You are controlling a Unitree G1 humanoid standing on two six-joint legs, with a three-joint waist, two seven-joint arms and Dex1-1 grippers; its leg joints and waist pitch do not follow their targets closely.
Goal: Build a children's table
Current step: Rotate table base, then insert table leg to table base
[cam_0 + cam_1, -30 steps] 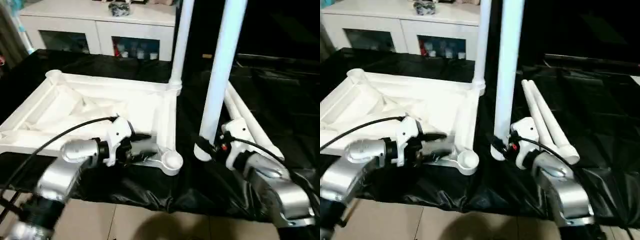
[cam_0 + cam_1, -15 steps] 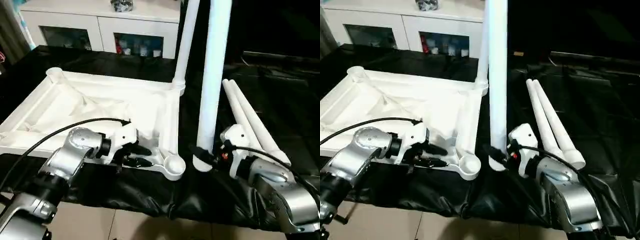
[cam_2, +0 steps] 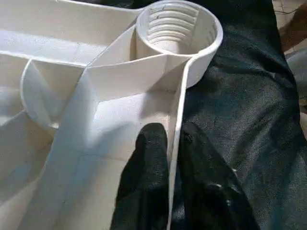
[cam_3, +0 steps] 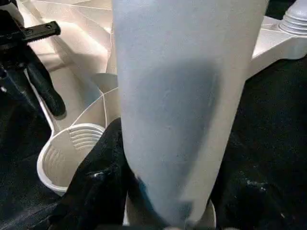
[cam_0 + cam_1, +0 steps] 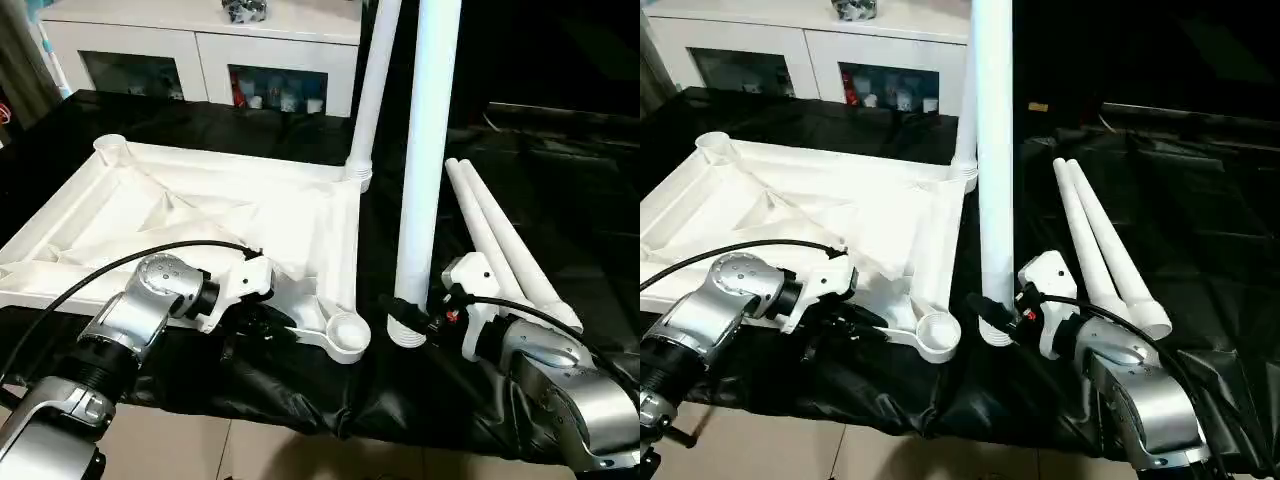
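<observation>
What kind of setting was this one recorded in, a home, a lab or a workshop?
Probably a home-like room or a staged test room. A white cabinet with glass doors stands behind, the floor is tiled, and the table top lies on a black cloth.

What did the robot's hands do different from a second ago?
The left gripper came down onto the near edge of the upside-down table top and pinched its thin rim beside the empty corner socket. Before, its fingers were spread over the ribs. The right gripper went on holding its tube leg upright next to that socket. The fitted leg and two loose legs stayed put.
</observation>
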